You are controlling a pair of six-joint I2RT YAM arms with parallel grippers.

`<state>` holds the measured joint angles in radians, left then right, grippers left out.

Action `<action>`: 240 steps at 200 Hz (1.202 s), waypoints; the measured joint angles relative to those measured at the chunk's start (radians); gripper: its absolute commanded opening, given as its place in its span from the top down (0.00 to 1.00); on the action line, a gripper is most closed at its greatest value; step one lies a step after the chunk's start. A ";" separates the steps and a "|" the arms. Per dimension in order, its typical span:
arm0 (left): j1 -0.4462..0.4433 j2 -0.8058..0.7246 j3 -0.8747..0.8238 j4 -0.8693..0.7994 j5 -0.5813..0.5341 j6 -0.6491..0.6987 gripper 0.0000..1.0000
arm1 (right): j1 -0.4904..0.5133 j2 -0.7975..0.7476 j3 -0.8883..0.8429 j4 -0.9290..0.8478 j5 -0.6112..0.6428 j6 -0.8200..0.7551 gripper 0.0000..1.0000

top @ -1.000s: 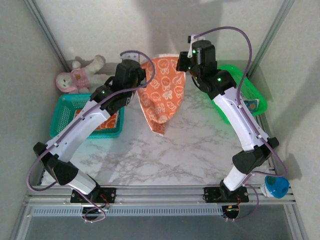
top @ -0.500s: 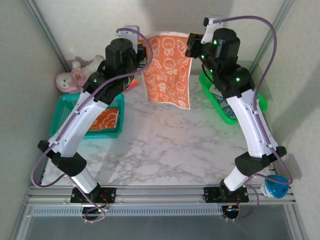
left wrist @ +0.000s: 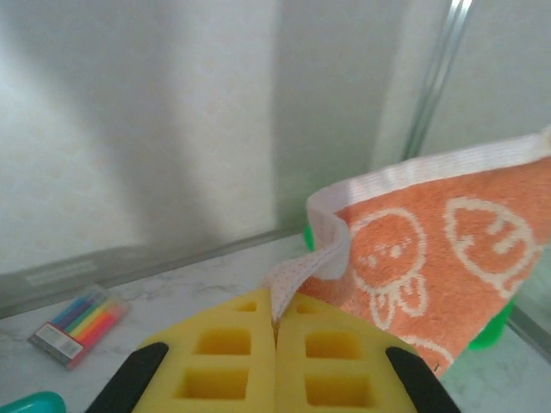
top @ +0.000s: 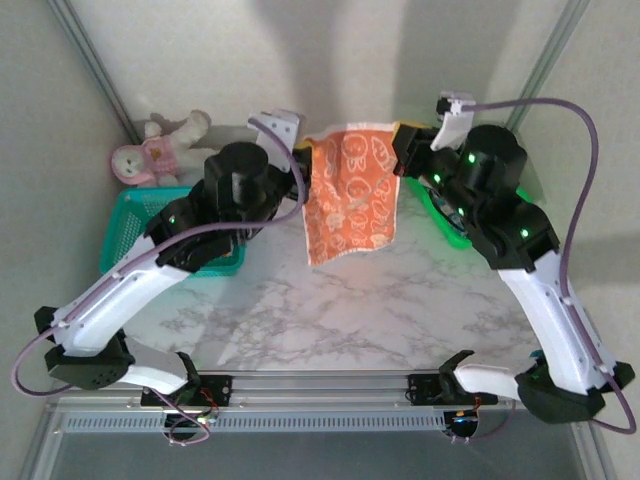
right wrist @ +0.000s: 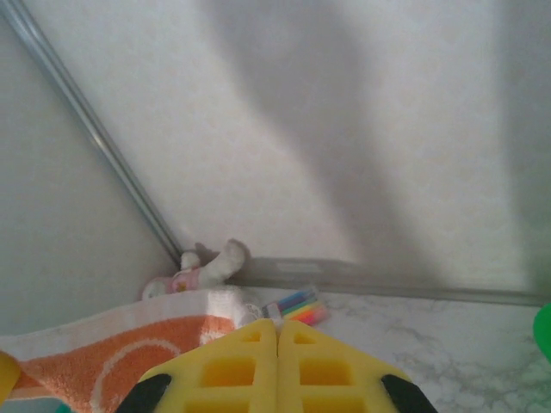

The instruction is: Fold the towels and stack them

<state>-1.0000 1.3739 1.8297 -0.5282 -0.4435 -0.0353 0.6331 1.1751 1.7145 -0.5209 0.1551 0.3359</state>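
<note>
- Pale walls enclose a marble table (top: 330, 300), with a teal basket (top: 130, 215) at the left and a green basket (top: 452, 228) at the right.
- The orange towel (top: 350, 195) hangs above the table's far middle, between the arms.
- The left gripper (left wrist: 275, 311) has its pads pressed together on the white hem of one top corner. The right gripper (right wrist: 277, 331) is likewise clamped at the opposite corner.
- Risk: the left pinch catches only a sliver of hem, so spreading the arms further could tug it free. Uneven lowering would crumple the cloth.
- The top edge runs left to right, nearly level, and the free edge points down. It looks oblong, with its long axis hanging down.
</note>
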 measured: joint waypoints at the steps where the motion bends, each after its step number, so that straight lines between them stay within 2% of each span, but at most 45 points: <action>1: -0.003 -0.002 -0.001 0.000 -0.002 0.000 1.00 | 0.002 -0.003 -0.003 0.000 0.001 0.001 1.00; 38: -0.164 -0.060 -0.038 -0.003 -0.131 -0.006 1.00 | 0.039 -0.110 -0.070 -0.038 0.011 0.038 1.00; 70: -0.165 -0.097 -0.123 0.001 -0.213 -0.021 1.00 | 0.039 -0.124 -0.077 -0.076 0.064 0.061 1.00; 83: -0.106 -0.101 -0.161 -0.001 -0.193 -0.034 1.00 | 0.033 -0.090 -0.065 -0.098 0.089 0.069 1.00; 105: 0.080 -0.100 -0.217 0.008 -0.106 -0.055 1.00 | -0.021 0.013 -0.037 -0.110 0.085 0.082 1.00; 123: 0.186 -0.078 -0.230 0.024 -0.027 -0.055 1.00 | -0.069 0.113 -0.037 -0.101 0.071 0.097 1.00; 167: 0.381 0.132 -0.195 0.092 0.191 -0.037 1.00 | -0.169 0.348 -0.006 -0.066 0.020 0.111 1.00; 202: 0.474 0.363 -0.119 0.113 0.307 -0.013 1.00 | -0.220 0.539 0.098 -0.019 -0.014 0.096 1.00; 240: 0.522 0.539 -0.037 0.113 0.371 0.000 1.00 | -0.254 0.737 0.221 0.029 -0.073 0.067 1.00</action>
<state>-0.4782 1.9133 1.7924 -0.4156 -0.0723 -0.0357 0.3794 1.9121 1.9358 -0.4923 0.0822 0.4030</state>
